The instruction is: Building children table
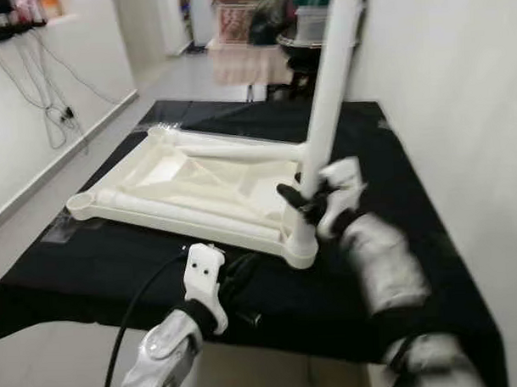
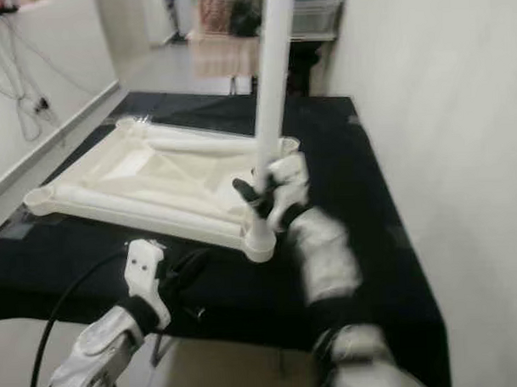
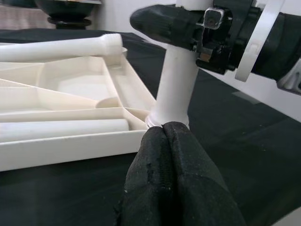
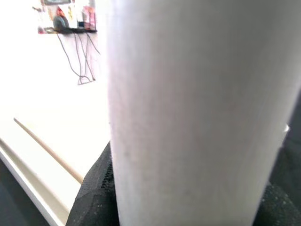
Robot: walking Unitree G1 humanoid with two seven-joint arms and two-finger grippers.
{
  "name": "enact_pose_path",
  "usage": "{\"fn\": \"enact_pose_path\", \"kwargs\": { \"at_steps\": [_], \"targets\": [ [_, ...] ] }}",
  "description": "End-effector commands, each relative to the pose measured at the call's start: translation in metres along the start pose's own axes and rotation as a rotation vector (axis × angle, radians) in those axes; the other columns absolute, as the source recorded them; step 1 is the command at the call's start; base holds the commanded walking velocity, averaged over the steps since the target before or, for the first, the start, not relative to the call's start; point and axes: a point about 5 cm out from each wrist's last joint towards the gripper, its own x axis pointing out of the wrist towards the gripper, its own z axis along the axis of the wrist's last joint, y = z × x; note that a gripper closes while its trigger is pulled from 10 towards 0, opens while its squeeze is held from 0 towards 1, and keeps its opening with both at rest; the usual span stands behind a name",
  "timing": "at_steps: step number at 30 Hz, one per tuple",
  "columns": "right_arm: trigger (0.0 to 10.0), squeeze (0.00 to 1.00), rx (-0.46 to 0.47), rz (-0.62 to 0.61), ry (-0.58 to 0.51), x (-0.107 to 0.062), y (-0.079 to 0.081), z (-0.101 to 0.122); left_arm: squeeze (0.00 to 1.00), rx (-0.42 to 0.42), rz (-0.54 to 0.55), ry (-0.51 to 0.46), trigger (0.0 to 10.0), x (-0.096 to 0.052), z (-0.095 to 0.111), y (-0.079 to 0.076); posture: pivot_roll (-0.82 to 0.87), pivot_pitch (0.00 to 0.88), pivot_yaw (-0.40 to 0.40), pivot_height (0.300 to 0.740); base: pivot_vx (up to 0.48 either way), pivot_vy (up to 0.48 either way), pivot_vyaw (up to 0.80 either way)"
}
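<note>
A cream plastic tabletop (image 1: 198,174) lies upside down on a black-covered table (image 1: 394,180). One white leg (image 1: 328,106) stands upright in its near right corner socket (image 1: 300,247). My right gripper (image 1: 303,196) is shut on the lower part of this leg, which looms large and white (image 4: 197,113) in the right wrist view. Two more legs lie across the tabletop, one along the near edge (image 1: 191,213) and one along the far side (image 1: 231,149). My left gripper (image 3: 164,136) is shut and empty, just in front of the socket corner.
A white wall (image 1: 459,93) runs close along the table's right side. Past the table's far end stand a rack and bins (image 1: 253,24). Cables hang on the left wall (image 1: 47,99). Open floor lies to the left of the table.
</note>
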Motion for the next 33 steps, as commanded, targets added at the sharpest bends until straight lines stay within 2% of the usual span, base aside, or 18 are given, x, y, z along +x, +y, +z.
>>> {"fn": "enact_pose_path", "kwargs": {
  "at_steps": [1,3,7,8,9,10,11,12,14,16,19,20,21,22,26,31,32,33],
  "targets": [
    [0.0,0.0,-0.026,-0.088,0.125,-0.01,-0.01,-0.026,0.0,0.004,0.006,0.014,10.0,-0.002,-0.001,0.003,-0.04,0.027,-0.001,0.74,0.0,0.0,0.0],
    [0.0,0.0,-0.008,-0.061,0.144,-0.003,-0.018,-0.03,0.0,0.003,-0.001,0.019,10.0,-0.001,-0.001,0.003,-0.03,0.024,-0.014,0.74,0.0,0.0,0.0],
    [0.0,0.0,-0.011,-0.019,0.161,0.001,-0.014,-0.032,0.0,0.004,0.005,0.018,10.0,-0.002,-0.001,0.004,-0.04,0.026,0.002,0.74,0.0,0.0,0.0],
    [4.4,0.0,-0.019,-0.005,0.15,0.004,-0.013,-0.029,0.0,0.004,0.01,0.016,10.0,-0.002,-0.001,0.004,-0.03,0.022,-0.003,0.74,0.0,0.0,0.0],
    [10.0,0.0,0.01,0.046,0.131,0.006,-0.01,-0.025,0.0,0.005,0.011,0.017,10.0,-0.002,-0.001,0.004,-0.03,0.019,-0.004,0.74,0.0,0.0,0.0],
    [10.0,0.0,0.01,0.046,0.131,0.006,-0.01,-0.025,0.0,0.005,0.011,0.017,10.0,-0.002,-0.001,0.004,-0.03,0.019,-0.004,0.74,0.0,0.0,0.0],
    [10.0,1.0,0.077,0.183,0.1,0.011,-0.005,-0.02,0.0,0.005,0.008,0.019,10.0,-0.001,-0.002,0.004,-0.03,0.014,-0.005,0.74,0.0,0.0,0.0],
    [10.0,1.0,0.077,0.183,0.1,0.011,-0.005,-0.02,0.0,0.005,0.008,0.019,10.0,-0.001,-0.002,0.004,-0.03,0.014,-0.005,0.74,0.0,0.0,0.0],
    [10.0,1.0,0.112,0.302,0.082,0.012,-0.002,-0.012,0.0,0.004,0.006,0.02,10.0,-0.001,-0.003,0.003,-0.03,0.01,-0.005,0.74,0.0,0.0,0.0],
    [10.0,1.0,0.116,0.353,0.087,0.012,-0.002,-0.009,0.0,0.003,0.005,0.021,10.0,0.0,-0.003,0.003,-0.03,0.007,-0.006,0.74,0.0,0.0,0.0],
    [10.0,1.0,0.099,0.385,0.099,0.013,-0.003,-0.007,0.0,0.002,0.005,0.021,10.0,0.0,-0.003,0.003,-0.03,0.007,-0.006,0.74,0.0,0.0,0.0],
    [10.0,0.93,0.06,0.422,0.119,0.016,-0.006,-0.006,0.0,0.001,0.004,0.021,10.0,0.001,-0.003,0.002,-0.03,0.001,-0.008,0.74,0.0,0.0,0.0],
    [10.0,0.79,0.028,0.472,0.131,0.02,-0.009,-0.002,0.0,0.0,0.002,0.022,10.0,0.001,-0.004,0.002,-0.02,0.0,-0.012,0.74,0.0,0.0,0.0],
    [10.0,0.0,0.017,0.516,0.141,0.026,-0.014,0.004,0.0,-0.001,0.001,0.022,10.0,0.001,-0.004,0.002,-0.02,0.0,-0.013,0.74,0.0,0.0,0.0],
    [10.0,0.0,0.018,0.579,0.166,0.035,-0.023,0.016,0.0,-0.003,0.0,0.024,10.0,0.002,-0.005,0.001,-0.01,0.0,-0.018,0.74,0.0,0.0,0.0],
    [10.0,0.0,0.009,0.606,0.186,0.036,-0.024,0.017,0.0,-0.004,0.0,0.024,10.0,0.001,-0.006,0.0,-0.01,0.0,-0.023,0.74,0.0,0.0,0.0],
    [7.1,0.0,0.009,0.63,0.191,0.035,-0.025,0.017,0.0,-0.005,0.001,0.023,10.0,0.001,-0.006,-0.001,-0.01,0.0,-0.027,0.74,0.0,0.0,0.0],
    [7.1,0.0,0.009,0.63,0.191,0.035,-0.025,0.017,0.0,-0.005,0.001,0.023,10.0,0.001,-0.006,-0.001,-0.01,0.0,-0.027,0.74,0.0,0.0,0.0]
  ]
}}
